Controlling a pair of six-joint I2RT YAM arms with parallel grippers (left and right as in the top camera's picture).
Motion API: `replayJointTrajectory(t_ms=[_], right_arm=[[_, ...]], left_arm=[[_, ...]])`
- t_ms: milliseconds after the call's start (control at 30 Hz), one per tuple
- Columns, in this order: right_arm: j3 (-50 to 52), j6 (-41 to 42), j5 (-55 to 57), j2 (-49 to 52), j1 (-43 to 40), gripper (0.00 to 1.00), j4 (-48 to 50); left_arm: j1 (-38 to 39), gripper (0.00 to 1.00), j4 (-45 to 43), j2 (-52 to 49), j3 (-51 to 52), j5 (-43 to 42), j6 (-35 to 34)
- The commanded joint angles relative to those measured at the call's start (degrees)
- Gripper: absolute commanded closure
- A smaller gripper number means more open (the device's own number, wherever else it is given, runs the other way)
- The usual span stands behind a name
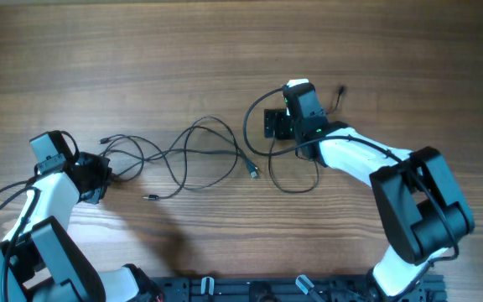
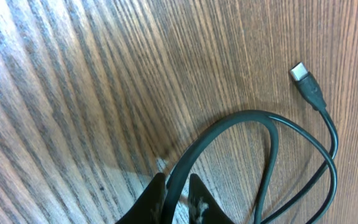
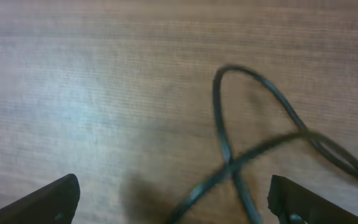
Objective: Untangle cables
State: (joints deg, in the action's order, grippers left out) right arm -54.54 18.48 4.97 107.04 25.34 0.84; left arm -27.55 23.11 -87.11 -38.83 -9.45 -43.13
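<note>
Thin black cables (image 1: pixel 193 155) lie in loose loops across the middle of the wooden table, with small plug ends showing. My left gripper (image 1: pixel 106 174) is at their left end, shut on a cable loop (image 2: pixel 229 124); the cable runs up between its fingertips (image 2: pixel 178 190). A metallic plug (image 2: pixel 300 72) lies on the table beyond it. My right gripper (image 1: pixel 272 124) is open above the right-hand loop. In the right wrist view two crossing strands (image 3: pixel 232 163) lie on the wood between its wide-apart fingers (image 3: pixel 173 202), untouched.
The wooden table (image 1: pixel 225 50) stretches bare toward the back. A loose plug end (image 1: pixel 252 171) lies mid-table and another (image 1: pixel 150 198) lies nearer the front. A small dark cable tip (image 1: pixel 341 91) lies right of the right gripper. The arm bases (image 1: pixel 258 289) line the front edge.
</note>
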Motion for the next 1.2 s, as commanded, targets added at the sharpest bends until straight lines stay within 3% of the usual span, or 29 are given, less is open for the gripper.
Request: replayJointTrajectory(t_ms=[0, 33, 100, 267, 433, 567, 667, 800, 867, 900, 933, 967, 1000, 1167], right_arm=[[-0.3, 1.6, 2.7, 2.8, 0.0, 0.53, 1.1], [-0.3, 2.2, 4.6, 3.0, 0.0, 0.63, 1.0], [-1.1, 2.5, 8.1, 1.9, -1.1, 0.95, -0.5], [-6.7, 0.7, 14.8, -11.5, -12.5, 0.96, -13.4], [-6.7, -11.8, 14.6, -20.7, -35.8, 0.96, -10.3], [-6.7, -17.4, 5.6, -17.3, -53.0, 0.95, -3.8], [-6.7, -18.0, -0.5, -11.6, -61.9, 0.95, 2.1], [-6.7, -21.2, -3.4, -2.0, -67.2, 0.95, 7.7], [-6.7, -20.2, -3.4, 1.2, -68.9, 0.95, 9.2], [-6.7, -19.8, -3.4, 2.2, -69.4, 0.81, 9.5], [-6.7, -19.7, -3.4, 2.6, -69.5, 0.53, 9.6], [-6.8, -19.7, -3.4, 2.7, -69.5, 0.18, 9.6], [-6.8, -19.5, -3.6, 2.2, -69.4, 0.00, 9.6], [-12.3, -5.8, -9.6, -7.7, -68.9, 0.00, -0.6]], left_arm=[[-0.3, 0.84, -0.1, 0.1, 0.2, -0.5, 0.7], [-0.3, 0.83, -0.1, 0.1, 0.2, -0.5, 0.7], [-0.3, 0.77, -0.1, 0.1, 0.2, -0.5, 0.7], [-0.3, 0.61, 0.5, 0.1, 0.2, -0.5, 0.7], [-0.3, 0.51, 1.6, 0.1, 0.2, -2.4, 0.7], [-0.3, 0.43, 1.2, 0.1, 0.2, -7.5, 0.7], [-0.3, 0.28, 1.4, 0.1, 0.2, -7.5, 0.7], [-0.3, 0.21, 2.3, 0.1, 0.2, -8.9, 0.7], [-0.3, 0.20, 2.4, 0.1, 0.2, -13.5, 0.7], [-0.3, 0.19, 2.3, 0.1, 0.2, -14.6, 0.7], [-0.3, 0.18, 1.9, 0.1, 0.2, -15.2, 0.8], [-0.3, 0.09, 1.6, 0.1, 0.2, -15.2, 1.0], [-0.3, 0.00, 1.5, 0.1, 0.2, -15.2, 1.8], [-0.3, 0.00, 0.4, 0.1, 0.2, -15.3, 5.6]])
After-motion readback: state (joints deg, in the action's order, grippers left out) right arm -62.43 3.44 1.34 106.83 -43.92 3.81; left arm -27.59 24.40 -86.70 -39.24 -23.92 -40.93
